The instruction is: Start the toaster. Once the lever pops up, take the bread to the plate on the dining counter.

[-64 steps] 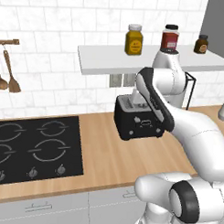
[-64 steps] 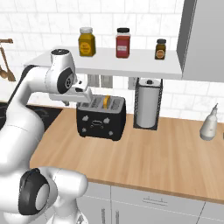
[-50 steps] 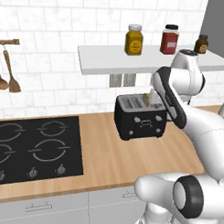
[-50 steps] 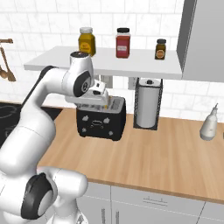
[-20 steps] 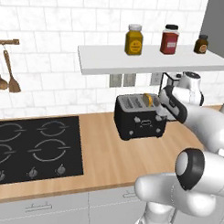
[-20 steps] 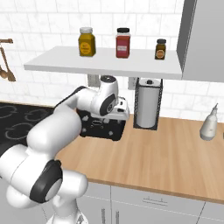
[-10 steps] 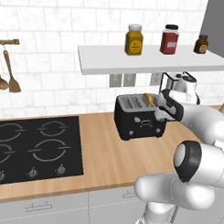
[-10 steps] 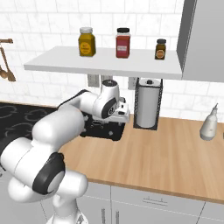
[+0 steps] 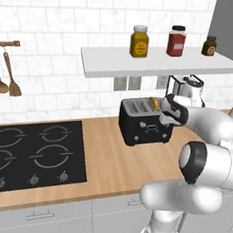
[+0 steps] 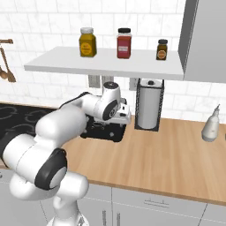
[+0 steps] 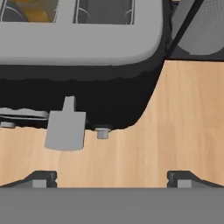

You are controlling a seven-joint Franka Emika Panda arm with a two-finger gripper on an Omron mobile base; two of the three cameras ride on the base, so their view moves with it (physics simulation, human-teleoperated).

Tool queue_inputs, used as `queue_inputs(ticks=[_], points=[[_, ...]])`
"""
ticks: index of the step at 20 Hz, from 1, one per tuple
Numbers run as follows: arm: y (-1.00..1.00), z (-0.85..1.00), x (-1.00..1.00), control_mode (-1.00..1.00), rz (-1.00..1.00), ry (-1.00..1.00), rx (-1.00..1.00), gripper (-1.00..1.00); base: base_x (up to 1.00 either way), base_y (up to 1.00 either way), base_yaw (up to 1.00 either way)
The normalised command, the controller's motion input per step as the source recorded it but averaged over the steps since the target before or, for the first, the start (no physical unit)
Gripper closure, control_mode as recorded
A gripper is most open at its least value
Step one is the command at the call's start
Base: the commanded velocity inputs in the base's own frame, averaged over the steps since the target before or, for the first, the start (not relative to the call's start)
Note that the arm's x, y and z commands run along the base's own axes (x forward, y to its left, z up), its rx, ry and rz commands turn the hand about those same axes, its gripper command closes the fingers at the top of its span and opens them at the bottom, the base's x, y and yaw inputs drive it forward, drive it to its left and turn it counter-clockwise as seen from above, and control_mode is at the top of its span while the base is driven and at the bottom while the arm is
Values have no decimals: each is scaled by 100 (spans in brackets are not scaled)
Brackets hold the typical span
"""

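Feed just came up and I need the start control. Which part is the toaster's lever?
Find the black toaster on the wood worktop under the shelf. On its front face, the lever is a flat grey paddle sticking out, far bigger than the small round knob beside it.

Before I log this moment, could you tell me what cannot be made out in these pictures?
- Toaster, right base view: largely hidden behind the white arm.
- Bread, left base view: a small tan edge in the slot; the toaster hides the rest.
- Lever, hand view: whether it is pressed down is unclear.
- Small knob, hand view: too small to read.
- Paper towel holder, left base view: partly hidden by the arm.
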Motion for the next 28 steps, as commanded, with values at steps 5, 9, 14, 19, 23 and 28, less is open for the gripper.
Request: queue_inputs(ticks=[5,9,14,19,23,28], points=[[0,0,36,-100,-1,0,0,-100,0,0,0],[0,-5,14,-100,0,0,0,-100,0,0,0],[0,-18,0,-100,0,0,0,-100,0,0,0],[0,-17,0,-100,0,0,0,-100,0,0,0],[0,-19,0,-100,0,0,0,-100,0,0,0],[0,-20,0,-100,0,0,0,-100,0,0,0]])
